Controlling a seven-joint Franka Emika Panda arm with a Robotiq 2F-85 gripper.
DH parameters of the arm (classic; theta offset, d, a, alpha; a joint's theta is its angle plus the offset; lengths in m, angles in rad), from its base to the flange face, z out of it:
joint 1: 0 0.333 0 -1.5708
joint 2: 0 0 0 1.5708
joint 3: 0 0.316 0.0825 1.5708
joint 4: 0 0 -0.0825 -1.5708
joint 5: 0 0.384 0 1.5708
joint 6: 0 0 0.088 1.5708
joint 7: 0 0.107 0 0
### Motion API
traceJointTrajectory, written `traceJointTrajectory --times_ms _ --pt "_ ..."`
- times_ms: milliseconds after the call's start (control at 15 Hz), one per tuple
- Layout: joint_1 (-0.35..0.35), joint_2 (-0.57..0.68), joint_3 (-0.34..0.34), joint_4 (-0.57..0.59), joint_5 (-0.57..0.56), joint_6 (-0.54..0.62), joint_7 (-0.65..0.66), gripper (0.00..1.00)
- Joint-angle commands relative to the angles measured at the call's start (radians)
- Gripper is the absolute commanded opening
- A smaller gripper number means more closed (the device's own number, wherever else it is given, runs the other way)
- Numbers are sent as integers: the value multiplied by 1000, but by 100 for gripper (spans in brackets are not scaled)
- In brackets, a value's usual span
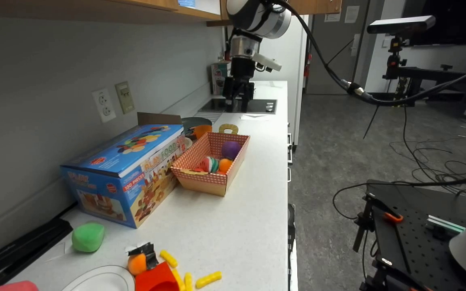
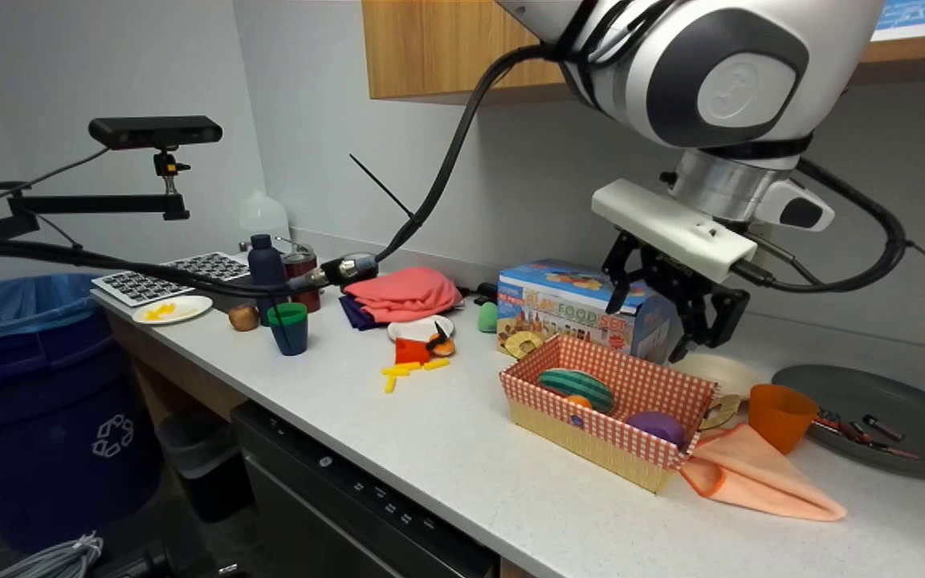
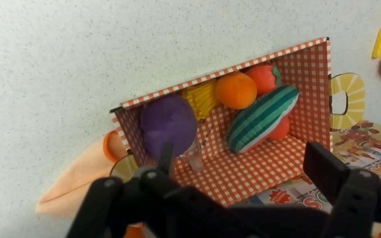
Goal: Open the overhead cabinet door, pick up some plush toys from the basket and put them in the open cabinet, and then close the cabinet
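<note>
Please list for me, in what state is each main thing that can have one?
Tool: open, nothing held
Cabinet: cannot tell if open
Basket: upright, partly filled
Purple toy: in basket
Melon toy: in basket
Blue box: upright, end flap raised
Orange cup: upright
Dark bottle: upright
Dishwasher: shut
Blue bin: open, lined

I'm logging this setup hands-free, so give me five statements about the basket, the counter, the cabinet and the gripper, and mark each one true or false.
1. The purple toy lies in the basket. True.
2. There is nothing beside the basket. False: a peach cloth lies next to it on the counter.
3. The gripper is open and holds nothing. True.
4. The purple toy is alone in the basket. False: a green-striped toy is in there too.
5. The overhead cabinet hangs above the counter. True.
</note>
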Motion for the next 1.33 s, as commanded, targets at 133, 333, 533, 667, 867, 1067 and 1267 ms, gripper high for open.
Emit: traceJointTrajectory --times_ms 133,333,533,667,867,1067,1267 --pt "-21 6 20 17 -9 -2 4 100" --pt "-19 60 27 42 -22 -7 -1 100" --pt "-22 111 43 61 -19 -15 -10 100" --pt "-27 148 52 76 -20 -16 -12 100" --pt "-36 208 60 112 -20 -9 -13 100" --pt "-50 268 67 172 -21 -18 -8 96" --pt "-60 324 67 242 -33 -20 3 100"
